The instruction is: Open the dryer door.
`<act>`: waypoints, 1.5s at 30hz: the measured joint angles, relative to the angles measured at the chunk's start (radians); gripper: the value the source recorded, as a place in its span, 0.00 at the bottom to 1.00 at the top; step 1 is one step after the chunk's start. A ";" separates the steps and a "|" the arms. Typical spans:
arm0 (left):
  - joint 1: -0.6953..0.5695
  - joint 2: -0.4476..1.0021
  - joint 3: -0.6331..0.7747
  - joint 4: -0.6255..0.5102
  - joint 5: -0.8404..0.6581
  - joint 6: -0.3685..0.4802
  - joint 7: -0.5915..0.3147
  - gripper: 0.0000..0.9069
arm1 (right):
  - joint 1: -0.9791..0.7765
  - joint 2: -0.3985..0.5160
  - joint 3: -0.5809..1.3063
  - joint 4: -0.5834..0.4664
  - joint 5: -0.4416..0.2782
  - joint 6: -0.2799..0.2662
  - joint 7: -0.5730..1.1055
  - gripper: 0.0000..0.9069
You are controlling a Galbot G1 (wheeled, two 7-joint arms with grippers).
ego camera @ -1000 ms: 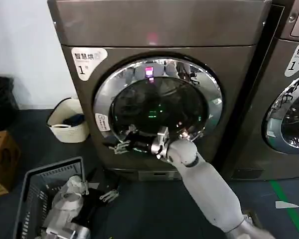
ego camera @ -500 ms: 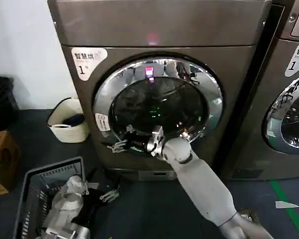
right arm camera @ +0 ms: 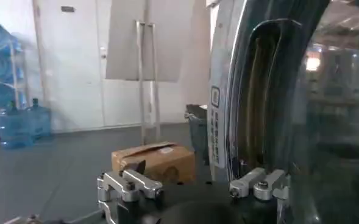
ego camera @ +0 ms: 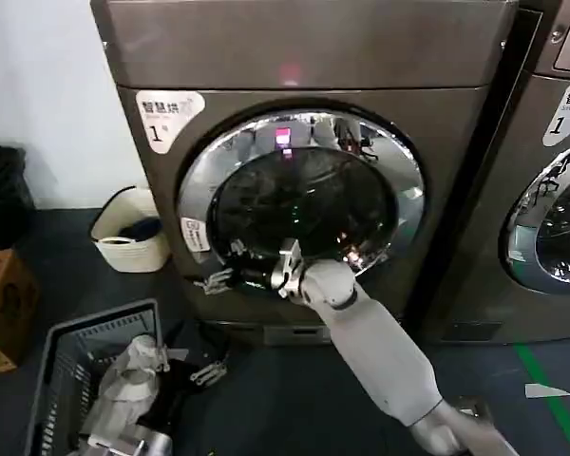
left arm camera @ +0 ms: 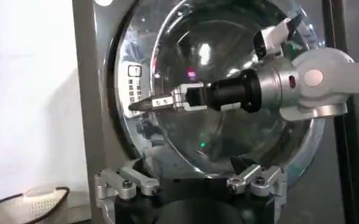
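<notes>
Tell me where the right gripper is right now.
In the head view, the right gripper sits at the lower-left chrome rim of the large round dryer door, just below the small white sticker.

The big bronze-grey dryer (ego camera: 304, 47) has a brushed, matt metal front. Its round door (ego camera: 299, 195) has a wide mirror-glossy chrome rim around dark, smooth tinted glass. At the door's lower edge, the right pincer (ego camera: 218, 280) is bare silvery metal on a smooth, satin-white plastic arm (ego camera: 375, 347). Left of the dryer stand a cream plastic basket (ego camera: 133, 242) and a matt brown cardboard box (ego camera: 5, 309).
</notes>
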 joint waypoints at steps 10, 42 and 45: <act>0.000 -0.001 -0.011 0.000 0.002 0.007 -0.005 1.00 | -0.032 -0.038 0.000 0.076 0.005 0.003 -0.070 1.00; -0.010 0.025 -0.321 -0.016 -0.177 0.065 0.181 1.00 | -0.126 -0.123 0.051 0.230 0.062 -0.001 -0.252 1.00; -0.019 0.038 -0.363 -0.010 -0.196 0.067 0.197 1.00 | -0.132 -0.133 0.056 0.237 0.062 0.001 -0.276 1.00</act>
